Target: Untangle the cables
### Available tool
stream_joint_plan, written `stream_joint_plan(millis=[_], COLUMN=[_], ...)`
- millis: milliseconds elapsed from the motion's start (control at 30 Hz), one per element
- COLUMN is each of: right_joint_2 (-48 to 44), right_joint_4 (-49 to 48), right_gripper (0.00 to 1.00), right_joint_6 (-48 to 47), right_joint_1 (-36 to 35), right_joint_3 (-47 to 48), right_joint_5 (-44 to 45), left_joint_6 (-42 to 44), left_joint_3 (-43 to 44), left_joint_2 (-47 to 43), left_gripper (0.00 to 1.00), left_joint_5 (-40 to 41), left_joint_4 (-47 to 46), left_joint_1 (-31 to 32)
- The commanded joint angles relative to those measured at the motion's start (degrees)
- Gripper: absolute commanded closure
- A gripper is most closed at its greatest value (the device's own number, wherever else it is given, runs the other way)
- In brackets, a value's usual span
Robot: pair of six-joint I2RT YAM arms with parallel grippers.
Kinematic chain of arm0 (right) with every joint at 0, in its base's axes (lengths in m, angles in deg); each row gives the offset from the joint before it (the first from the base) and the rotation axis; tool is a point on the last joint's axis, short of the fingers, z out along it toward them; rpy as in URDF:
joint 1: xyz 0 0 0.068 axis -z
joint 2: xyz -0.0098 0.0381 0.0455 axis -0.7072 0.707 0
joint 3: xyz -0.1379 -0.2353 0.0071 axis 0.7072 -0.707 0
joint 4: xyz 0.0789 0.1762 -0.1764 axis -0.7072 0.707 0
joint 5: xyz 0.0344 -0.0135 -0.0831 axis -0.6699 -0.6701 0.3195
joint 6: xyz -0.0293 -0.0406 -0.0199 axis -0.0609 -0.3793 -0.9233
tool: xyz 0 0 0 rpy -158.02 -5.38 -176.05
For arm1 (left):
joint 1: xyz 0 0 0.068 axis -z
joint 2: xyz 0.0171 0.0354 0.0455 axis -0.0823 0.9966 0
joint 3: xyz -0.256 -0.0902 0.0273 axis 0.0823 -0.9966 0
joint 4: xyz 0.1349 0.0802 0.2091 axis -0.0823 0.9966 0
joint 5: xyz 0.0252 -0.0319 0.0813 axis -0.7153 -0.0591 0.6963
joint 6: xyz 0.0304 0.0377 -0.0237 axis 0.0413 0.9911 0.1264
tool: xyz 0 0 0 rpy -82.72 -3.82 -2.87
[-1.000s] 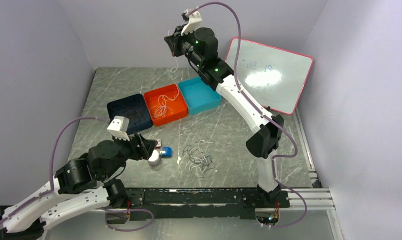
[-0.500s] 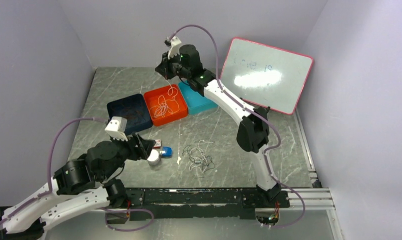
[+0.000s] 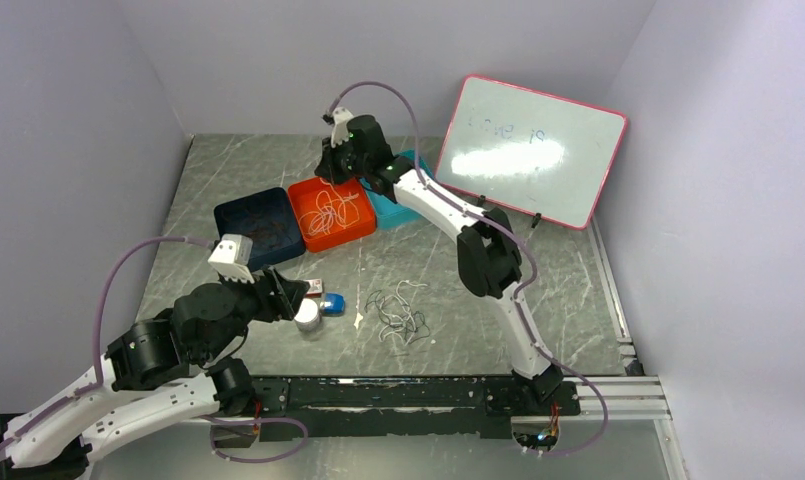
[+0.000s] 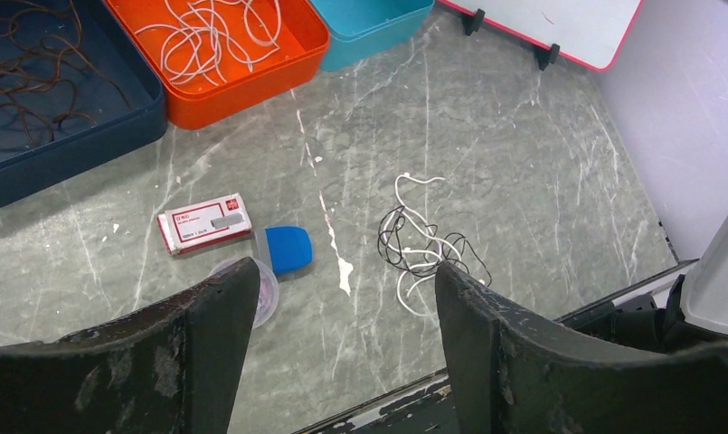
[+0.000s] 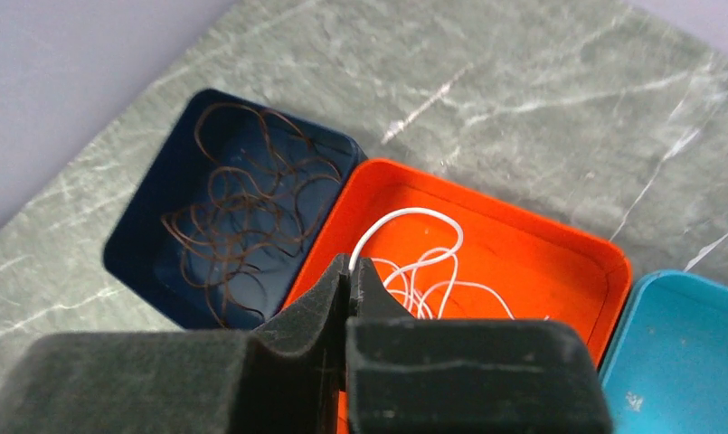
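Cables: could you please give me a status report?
Right gripper shut on white cable over orange tray. Left gripper open, empty. Mixed tangle on table, unobstructed.

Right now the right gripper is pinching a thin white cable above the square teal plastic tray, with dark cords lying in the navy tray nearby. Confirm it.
Wrong tray: the right gripper pinches the thin white cable above the square orange plastic tray, not the teal tray, as the right wrist view shows. The dark cords do lie in the navy tray nearby.
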Motion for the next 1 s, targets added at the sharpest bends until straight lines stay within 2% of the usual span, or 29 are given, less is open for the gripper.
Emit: stream_joint_plan(millis=[0, 200, 567, 967], right_joint_2=[4.0, 7.2, 5.9, -3.4], right_joint_4=[1.7, 1.7, 1.4, 5.0], right_gripper=[0.99, 0.96, 0.69, 0.42], right_joint_6=[-0.7, -0.7, -1.6, -3.4], right_joint_1=[-0.1, 0.0, 0.0, -0.1], right_joint_3=[-0.2, -1.1, -2.3, -6.3], right_joint_5=[0.3, 1.1, 2.5, 6.3], left_joint_6=[-0.2, -0.1, -0.6, -0.1], left_joint_3=[1.5, 1.5, 1.5, 1.9], left_joint_2=[0.0, 0.3, 0.8, 2.1], left_gripper=[0.24, 0.24, 0.24, 0.24], left_joint_5=[1.1, 1.1, 1.0, 0.8], left_joint_4=[0.7, 0.6, 0.5, 0.0], left_joint_1=[0.2, 0.2, 0.2, 0.3])
